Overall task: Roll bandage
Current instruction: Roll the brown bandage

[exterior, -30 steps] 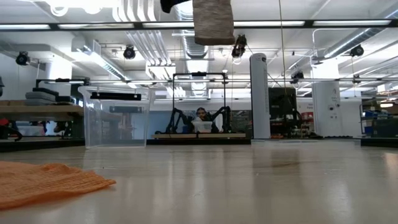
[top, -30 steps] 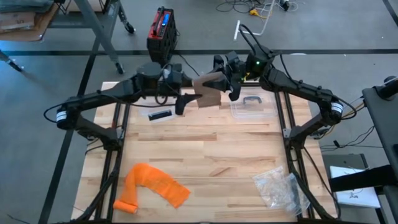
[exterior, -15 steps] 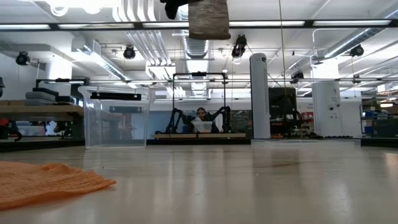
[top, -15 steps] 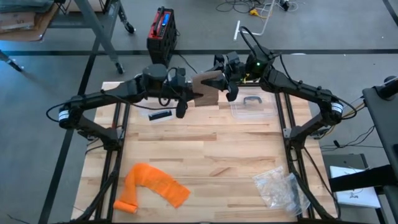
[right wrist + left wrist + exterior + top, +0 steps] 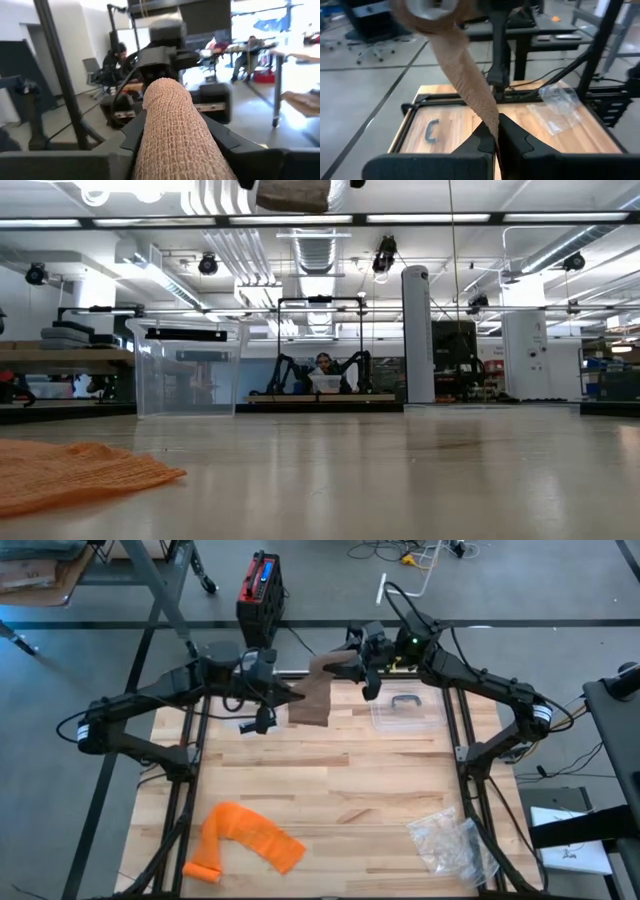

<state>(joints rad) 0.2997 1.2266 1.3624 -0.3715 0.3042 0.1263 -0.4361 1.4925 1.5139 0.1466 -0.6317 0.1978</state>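
We found the tan, soft woven elastic bandage (image 5: 312,698) aloft over the table's far edge. The right gripper (image 5: 356,662) was clamped on its rolled core; the left gripper (image 5: 286,696) pinched shut on the limp, light tail, best held near its end. Open wooden tabletop (image 5: 330,780) lay nearer.

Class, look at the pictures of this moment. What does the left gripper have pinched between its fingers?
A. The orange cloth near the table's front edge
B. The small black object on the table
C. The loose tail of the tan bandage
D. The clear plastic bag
C: in the left wrist view, the left gripper is shut on the loose tail of the bandage, whose roll the right gripper holds above the table.
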